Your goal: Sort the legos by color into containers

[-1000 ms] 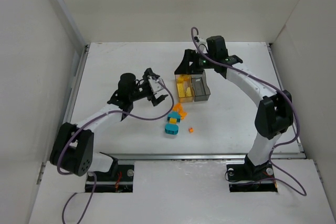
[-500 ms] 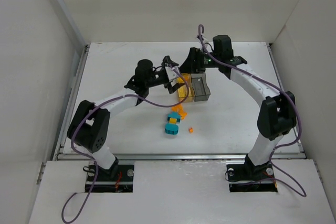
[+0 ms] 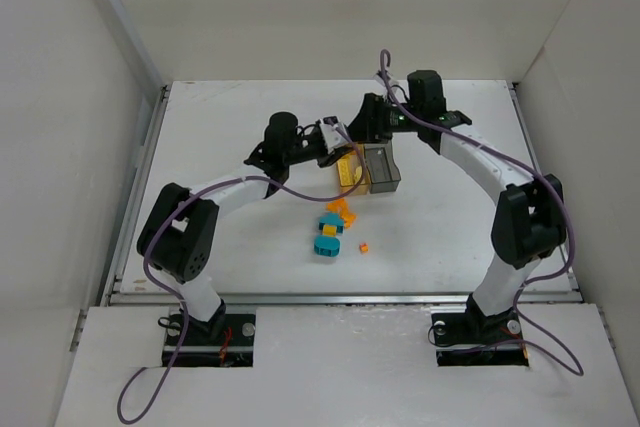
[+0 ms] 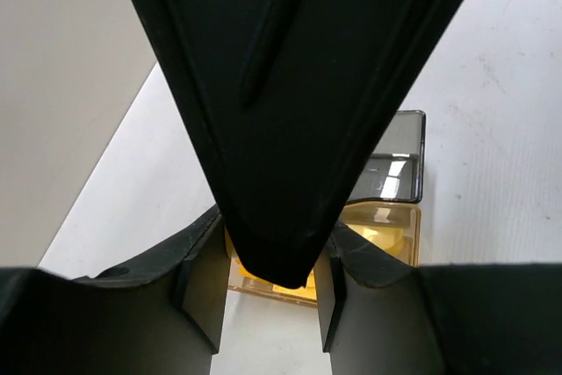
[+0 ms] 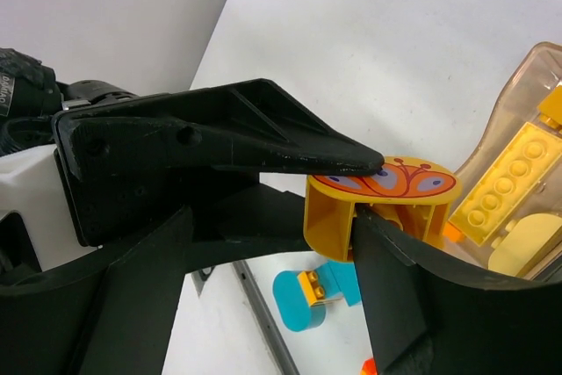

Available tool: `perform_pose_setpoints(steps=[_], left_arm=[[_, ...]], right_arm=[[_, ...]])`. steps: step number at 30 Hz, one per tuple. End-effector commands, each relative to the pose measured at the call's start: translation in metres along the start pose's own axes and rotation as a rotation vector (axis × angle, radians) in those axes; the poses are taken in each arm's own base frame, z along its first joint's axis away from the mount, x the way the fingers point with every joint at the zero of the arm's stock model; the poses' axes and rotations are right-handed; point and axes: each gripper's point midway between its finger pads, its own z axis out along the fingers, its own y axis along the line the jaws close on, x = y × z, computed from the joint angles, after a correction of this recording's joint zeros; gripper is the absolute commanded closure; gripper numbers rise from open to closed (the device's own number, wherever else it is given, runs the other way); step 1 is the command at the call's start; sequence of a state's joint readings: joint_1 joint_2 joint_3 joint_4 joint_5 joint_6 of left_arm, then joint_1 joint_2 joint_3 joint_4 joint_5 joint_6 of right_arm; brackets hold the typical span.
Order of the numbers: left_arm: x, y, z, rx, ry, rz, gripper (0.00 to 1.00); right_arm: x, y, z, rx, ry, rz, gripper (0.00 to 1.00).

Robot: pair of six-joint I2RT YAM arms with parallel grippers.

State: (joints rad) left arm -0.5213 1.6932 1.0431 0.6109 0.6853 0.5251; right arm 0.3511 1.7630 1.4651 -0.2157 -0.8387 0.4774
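Observation:
An orange-yellow round lego with a butterfly print (image 5: 386, 177) hangs over the orange container (image 3: 350, 173). My right gripper (image 5: 332, 221) is shut on its sides. My left gripper (image 4: 263, 305) has come in from the left. One of its fingers (image 5: 290, 151) lies on the printed top and the other is hidden beneath. In the left wrist view its narrowed jaws flank the tip of the right gripper's black finger (image 4: 281, 85), which hides the piece. Yellow bricks (image 5: 505, 186) lie in the orange container, which adjoins the grey container (image 3: 385, 169). Teal legos (image 3: 327, 242) and orange legos (image 3: 343, 211) lie loose on the table.
A tiny orange piece (image 3: 364, 247) lies right of the teal ones. Both arms meet above the bins, with cables looping beside them. White walls enclose the table (image 3: 220, 147) on three sides, and a metal rail (image 3: 340, 297) runs along its near edge.
My left arm swung right from mid-table to the right gripper above the bins, and its jaws went from wide open to narrow. The right gripper shifted slightly.

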Motion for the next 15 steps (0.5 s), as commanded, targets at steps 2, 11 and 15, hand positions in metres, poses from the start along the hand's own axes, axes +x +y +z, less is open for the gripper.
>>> perform_pose_setpoints(steps=[2,11,15], left_arm=[[-0.026,0.018,0.005,-0.058,-0.066,0.025,1.0],[0.019,0.03,0.006,-0.166,0.052,-0.023,1.0],[0.025,0.032,0.015,-0.154,0.055,-0.015,1.0]], right_arm=[[-0.011,0.023,-0.016,-0.04,-0.05,-0.062,0.24],[-0.047,-0.059,-0.086,0.463,-0.218,-0.093,0.24],[-0.05,-0.072,-0.103,0.56,-0.222,-0.125,0.22]])
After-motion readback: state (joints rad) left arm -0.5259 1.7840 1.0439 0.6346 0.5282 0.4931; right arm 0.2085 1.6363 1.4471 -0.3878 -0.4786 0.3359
